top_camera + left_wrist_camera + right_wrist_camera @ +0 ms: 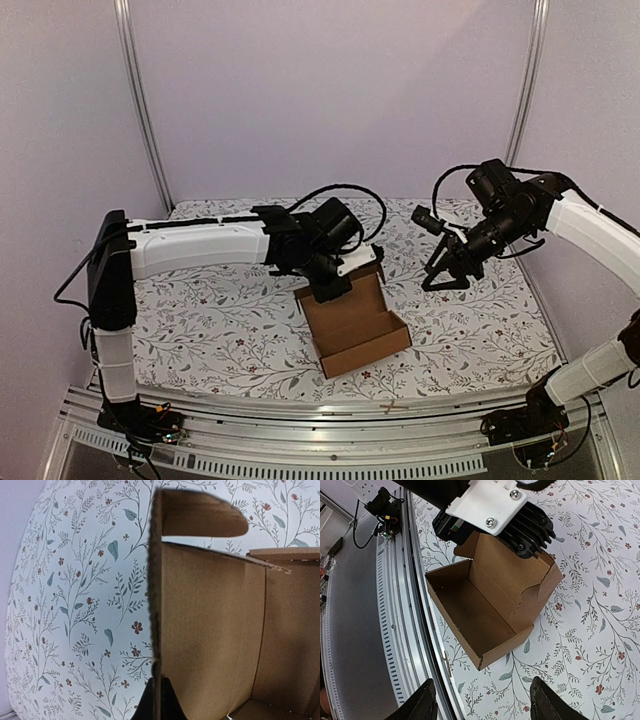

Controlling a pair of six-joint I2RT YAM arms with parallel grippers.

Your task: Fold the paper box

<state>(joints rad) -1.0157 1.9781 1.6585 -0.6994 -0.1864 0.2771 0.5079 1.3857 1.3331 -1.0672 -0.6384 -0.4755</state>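
Note:
The paper box (355,325) is a brown cardboard tray with its walls up, standing open-topped on the floral cloth near the table's middle. My left gripper (325,290) reaches down at its far end and is shut on the edge of an upright cardboard wall (156,630); the black fingertips (170,702) pinch that edge from both sides (159,700). A rounded flap (200,515) sticks out above. My right gripper (445,280) hangs open above the cloth to the box's right, apart from it. In its view the box (485,605) lies beyond the open fingers (482,705), with a torn-looking edge on one wall.
A floral cloth (200,320) covers the table. An aluminium rail (330,415) runs along the near edge, and the right wrist view shows it again as a rail (412,630). Two metal posts (145,110) stand at the back corners against purple walls.

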